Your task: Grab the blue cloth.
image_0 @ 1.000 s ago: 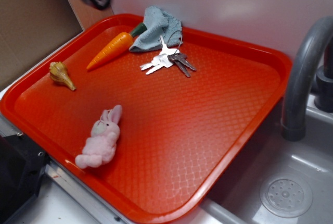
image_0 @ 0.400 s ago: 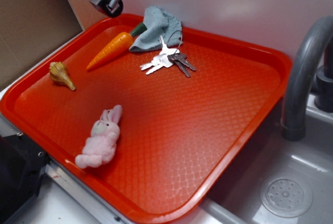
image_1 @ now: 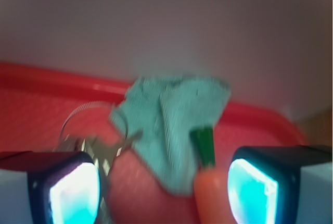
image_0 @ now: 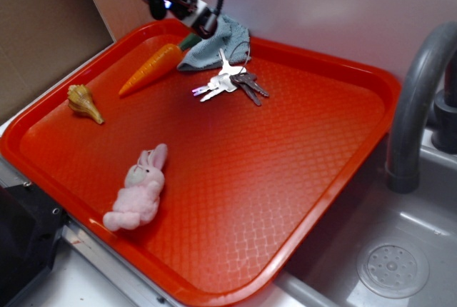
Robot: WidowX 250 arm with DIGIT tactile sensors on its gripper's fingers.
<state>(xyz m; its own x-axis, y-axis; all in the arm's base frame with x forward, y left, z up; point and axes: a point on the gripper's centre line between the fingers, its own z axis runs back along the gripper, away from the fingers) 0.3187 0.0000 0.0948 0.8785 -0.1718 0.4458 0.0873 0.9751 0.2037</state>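
The blue cloth (image_0: 218, 41) lies crumpled at the far edge of the red tray (image_0: 285, 157), against the wall. In the wrist view the blue cloth (image_1: 174, 125) sits straight ahead between my two fingers. My gripper (image_0: 194, 16) hovers above the tray's far rim, just left of the cloth and over the carrot's green top. My gripper (image_1: 164, 195) is open with nothing between its pads (image_1: 75, 193). The toy carrot (image_0: 153, 66) lies touching the cloth's left side.
A bunch of keys (image_0: 228, 82) lies just in front of the cloth. A seashell (image_0: 84, 101) rests at the tray's left, a pink plush bunny (image_0: 139, 189) near its front. A grey faucet (image_0: 418, 100) and sink (image_0: 385, 264) stand to the right. The wall is close behind the cloth.
My gripper has moved right and slightly down from the upper left corner, ending beside the cloth. Nothing on the tray has shifted.
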